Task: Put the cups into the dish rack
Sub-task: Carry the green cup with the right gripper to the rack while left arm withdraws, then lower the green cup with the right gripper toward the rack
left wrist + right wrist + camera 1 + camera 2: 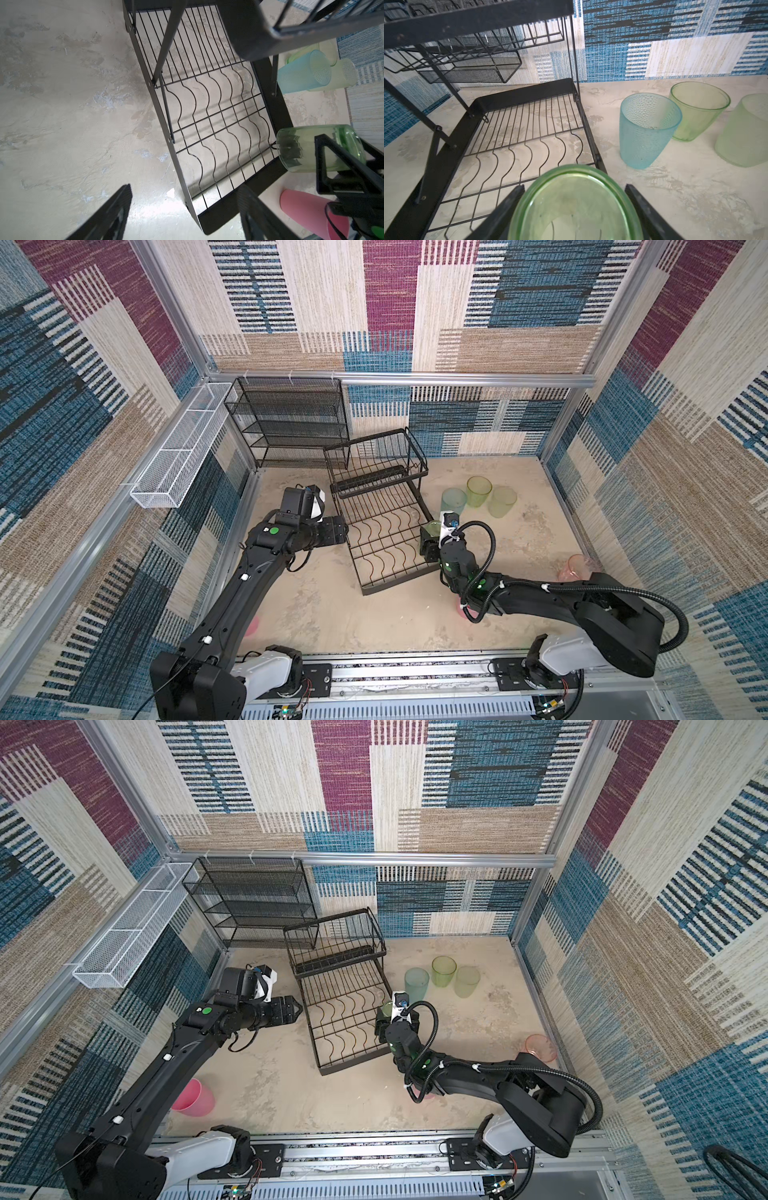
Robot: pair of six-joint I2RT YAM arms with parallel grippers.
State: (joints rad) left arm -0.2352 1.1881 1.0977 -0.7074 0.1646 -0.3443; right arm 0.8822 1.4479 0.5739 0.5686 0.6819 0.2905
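1. Held item. My right gripper (574,188) pinches a translucent green plastic tumbler (575,203), with one finger against each side of its wall. In a top view the tumbler (434,526) sits at the right edge of the rack's lower tier, toward the near end. I cannot tell whether it touches the frame.

2. Rack. The two-tier black wire dish rack (386,539) stands on the mottled beige table (332,614), skewed to the table edges. Its lower tier has wavy divider wires, and its smaller basket tier is raised at the far end. Both tiers carry no tumblers.

3. Left side. My left gripper (297,1011) hangs just beside the rack's left edge. Its jaws are spread, with nothing between them.

4. Remaining tumblers.
- A pale teal dimpled tumbler (454,499) stands upright just right of the rack.
- A translucent yellow-green tumbler (478,490) and a frosted pale green tumbler (502,502) stand close beside it.
- A translucent reddish-pink tumbler (575,568) is near the right wall.
- A solid pink tumbler (193,1098) is near the front left, beside my left arm.
- A second solid pink tumbler (301,209) is partly hidden under my right arm.

5. Surroundings. A black fine-mesh shelf unit (291,423) stands against the back wall. A long white mesh trough (178,452) hangs on the left rail.
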